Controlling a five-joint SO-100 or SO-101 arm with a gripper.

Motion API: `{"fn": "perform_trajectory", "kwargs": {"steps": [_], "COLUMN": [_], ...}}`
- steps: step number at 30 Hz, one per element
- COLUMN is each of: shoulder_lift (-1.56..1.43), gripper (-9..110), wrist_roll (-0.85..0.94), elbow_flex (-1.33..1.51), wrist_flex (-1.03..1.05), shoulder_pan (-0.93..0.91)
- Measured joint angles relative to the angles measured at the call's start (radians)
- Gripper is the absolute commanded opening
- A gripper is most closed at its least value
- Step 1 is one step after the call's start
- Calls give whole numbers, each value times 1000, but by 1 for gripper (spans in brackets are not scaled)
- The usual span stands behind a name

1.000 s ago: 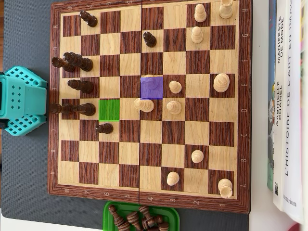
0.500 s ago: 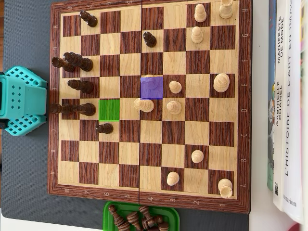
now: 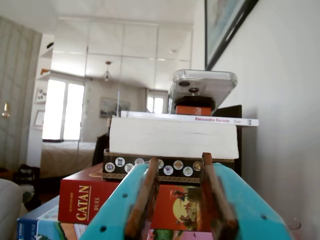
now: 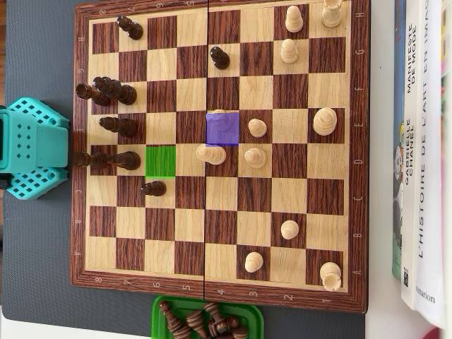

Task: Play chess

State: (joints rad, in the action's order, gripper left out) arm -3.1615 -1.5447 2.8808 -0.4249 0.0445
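In the overhead view the wooden chessboard [image 4: 296, 298] fills the frame. Dark pieces [image 4: 116, 90] cluster along its left side and light pieces [image 4: 325, 121] are spread over the right half. One square is tinted green [image 4: 160, 161] and another purple [image 4: 222, 129]. A light piece [image 4: 210, 154] stands just below the purple square, and a dark pawn [image 4: 153, 188] sits below the green one. The arm's teal body [image 4: 28, 148] rests off the board's left edge. In the wrist view my gripper [image 3: 179, 160] is open, with nothing between its brown-padded fingers [image 3: 145, 195], and it points away from the board.
A green tray [image 4: 158, 308] with captured dark pieces sits below the board. Books [image 4: 424, 155] lie along the right edge. The wrist view faces a stack of books and a Catan box [image 3: 85, 202] with a phone [image 3: 202, 90] on top, beside a wall.
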Motion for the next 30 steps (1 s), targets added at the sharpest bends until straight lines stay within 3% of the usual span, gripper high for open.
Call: {"fn": "perform_trajectory", "kwargs": {"steps": [10, 19, 30], "shoulder_lift": [290, 414, 630], "gripper": [13, 14, 14], "wrist_roll": [120, 63, 17], "elbow_flex": [-179, -336, -522], "wrist_flex": [368, 937, 1358], "shoulder_pan": [120, 129, 127]}}
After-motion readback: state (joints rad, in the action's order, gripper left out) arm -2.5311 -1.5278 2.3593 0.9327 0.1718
